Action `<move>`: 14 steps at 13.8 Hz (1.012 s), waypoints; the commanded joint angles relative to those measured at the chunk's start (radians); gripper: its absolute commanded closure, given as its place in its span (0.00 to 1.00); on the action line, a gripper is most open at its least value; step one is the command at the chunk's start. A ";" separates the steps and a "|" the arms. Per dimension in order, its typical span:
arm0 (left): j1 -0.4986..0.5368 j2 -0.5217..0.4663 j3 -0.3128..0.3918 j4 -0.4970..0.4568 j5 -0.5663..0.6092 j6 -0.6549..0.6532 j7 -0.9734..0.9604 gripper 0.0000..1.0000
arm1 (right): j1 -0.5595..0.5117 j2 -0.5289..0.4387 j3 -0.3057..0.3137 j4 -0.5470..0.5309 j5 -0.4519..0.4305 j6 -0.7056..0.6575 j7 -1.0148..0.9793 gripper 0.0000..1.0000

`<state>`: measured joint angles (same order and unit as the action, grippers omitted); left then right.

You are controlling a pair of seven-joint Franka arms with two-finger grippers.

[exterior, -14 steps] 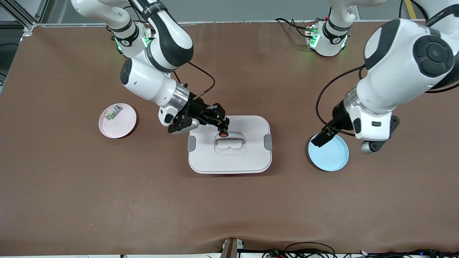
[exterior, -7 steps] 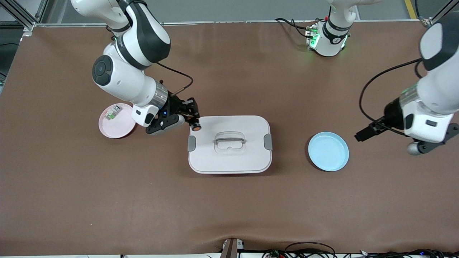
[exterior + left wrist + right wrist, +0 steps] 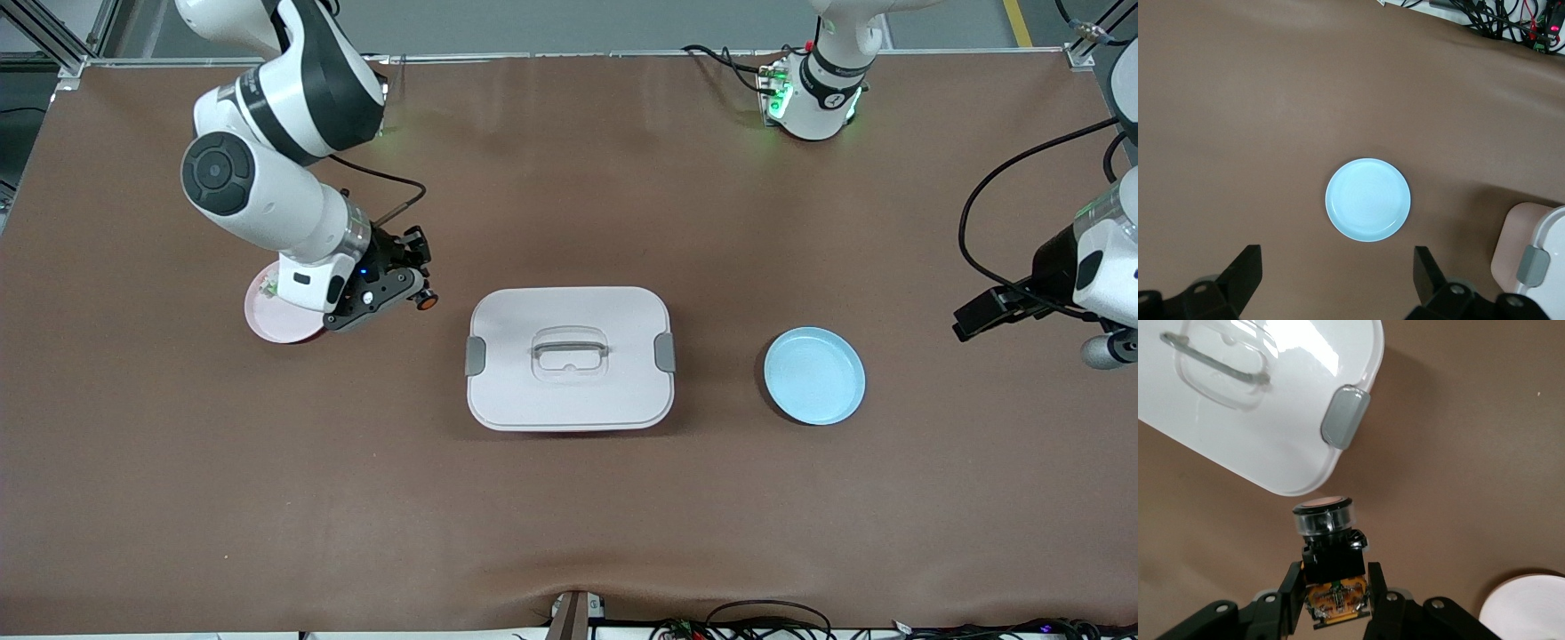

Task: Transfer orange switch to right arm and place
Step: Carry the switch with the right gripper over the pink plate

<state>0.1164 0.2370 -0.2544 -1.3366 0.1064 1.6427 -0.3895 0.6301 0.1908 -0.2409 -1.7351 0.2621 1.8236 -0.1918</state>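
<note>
My right gripper (image 3: 420, 298) is shut on the orange switch (image 3: 427, 301), a small black push-button with an orange cap. It holds the switch above the bare table, between the pink plate (image 3: 267, 318) and the white lidded box (image 3: 516, 391). In the right wrist view the switch (image 3: 1328, 540) sits between the fingers of the right gripper (image 3: 1335, 587), its orange-tan rear part in the jaws and its cap toward the box (image 3: 1271, 407). My left gripper (image 3: 976, 314) is open and empty, up over the table at the left arm's end. In the left wrist view the left gripper (image 3: 1338, 273) has its fingers wide apart.
A light blue plate (image 3: 814, 375) lies empty beside the box, toward the left arm's end; the left wrist view also shows it (image 3: 1367, 199). My right arm covers much of the pink plate. Cables run along the table's front edge (image 3: 765, 622).
My right gripper has carried the switch from over the box toward the pink plate. My left arm has drawn back from over the blue plate toward its own end of the table.
</note>
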 commanded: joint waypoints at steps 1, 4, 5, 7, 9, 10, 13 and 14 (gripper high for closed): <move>0.035 -0.018 -0.019 -0.010 0.022 -0.029 0.029 0.00 | -0.039 -0.033 0.008 -0.015 -0.058 -0.055 -0.174 1.00; 0.022 -0.060 -0.006 -0.030 0.009 -0.032 0.060 0.00 | -0.081 -0.071 0.008 -0.038 -0.092 -0.082 -0.302 1.00; 0.002 -0.073 0.004 -0.050 0.007 -0.032 0.082 0.00 | -0.090 -0.083 0.008 -0.056 -0.116 -0.083 -0.334 1.00; -0.076 -0.139 0.094 -0.119 -0.002 -0.029 0.115 0.00 | -0.107 -0.119 0.008 -0.108 -0.136 -0.070 -0.392 1.00; -0.138 -0.201 0.185 -0.186 -0.062 -0.029 0.185 0.00 | -0.118 -0.154 0.008 -0.162 -0.167 -0.041 -0.439 1.00; -0.153 -0.229 0.211 -0.212 -0.066 -0.029 0.213 0.00 | -0.127 -0.175 0.008 -0.200 -0.172 -0.014 -0.469 1.00; -0.194 -0.266 0.253 -0.234 -0.068 -0.049 0.228 0.00 | -0.185 -0.247 0.008 -0.361 -0.175 0.118 -0.610 1.00; -0.211 -0.266 0.271 -0.236 -0.068 -0.053 0.230 0.00 | -0.196 -0.264 0.008 -0.406 -0.176 0.156 -0.642 1.00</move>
<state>-0.0557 0.0058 -0.0223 -1.5331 0.0513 1.5977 -0.1777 0.4741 0.0128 -0.2464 -2.0081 0.1050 1.9043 -0.7621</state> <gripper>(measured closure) 0.000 0.568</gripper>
